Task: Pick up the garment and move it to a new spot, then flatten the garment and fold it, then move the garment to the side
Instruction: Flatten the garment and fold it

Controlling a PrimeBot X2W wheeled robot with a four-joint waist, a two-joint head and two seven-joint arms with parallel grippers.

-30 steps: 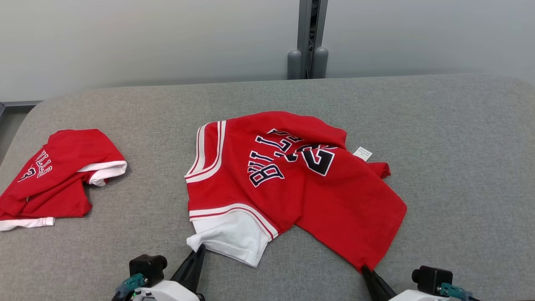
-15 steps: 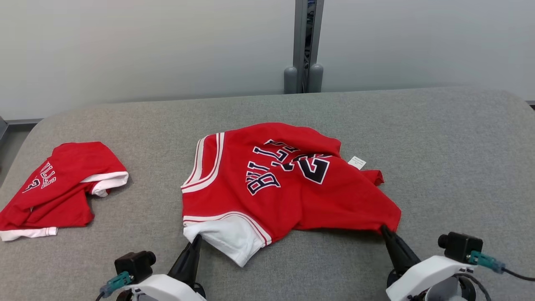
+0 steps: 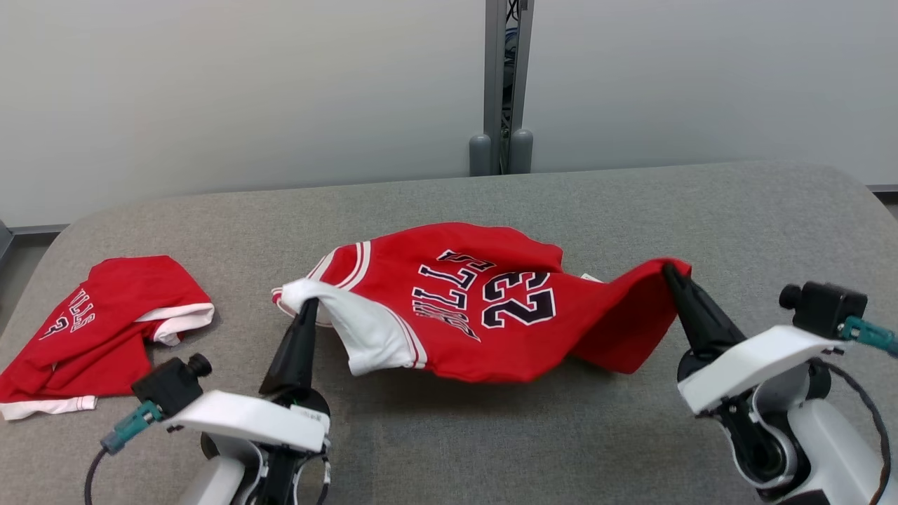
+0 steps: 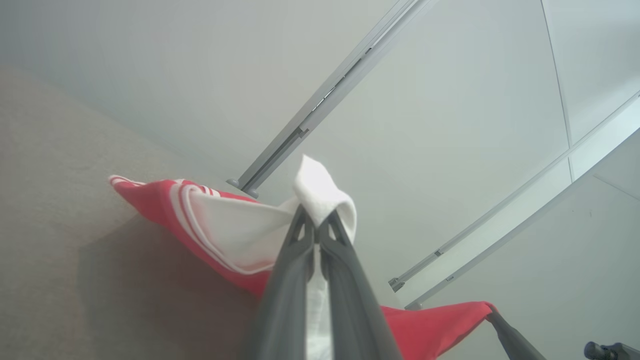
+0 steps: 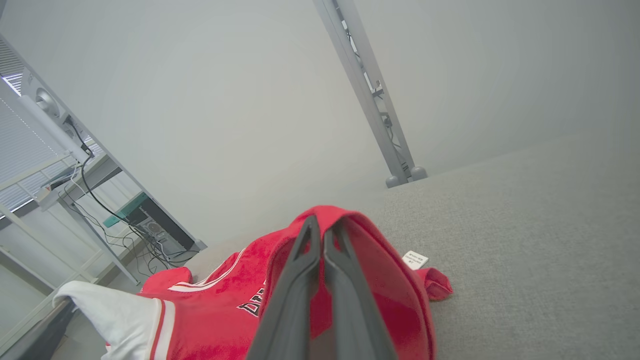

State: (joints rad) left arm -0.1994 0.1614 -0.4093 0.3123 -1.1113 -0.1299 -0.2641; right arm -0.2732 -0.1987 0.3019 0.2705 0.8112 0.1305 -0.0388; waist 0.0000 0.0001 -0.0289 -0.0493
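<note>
The garment (image 3: 491, 308) is a red jersey with white trim and the number 23, stretched between my two grippers over the grey table (image 3: 631, 203). My left gripper (image 3: 306, 303) is shut on its white corner, lifted off the surface. My right gripper (image 3: 670, 270) is shut on a red corner, also raised. The middle of the jersey sags onto the table. In the left wrist view the left gripper (image 4: 312, 220) pinches the white cloth (image 4: 320, 192). The right wrist view has the right gripper (image 5: 322, 227) clamped on red fabric (image 5: 390, 290).
A second red jersey (image 3: 98, 322) lies crumpled at the table's left end. A grey post (image 3: 501, 84) stands behind the table's far edge against a pale wall. Desk legs and cables (image 5: 115, 220) appear off to the side in the right wrist view.
Both grippers have risen and moved away from me, lifting the jersey's near corners off the table. The camera has tilted too.
</note>
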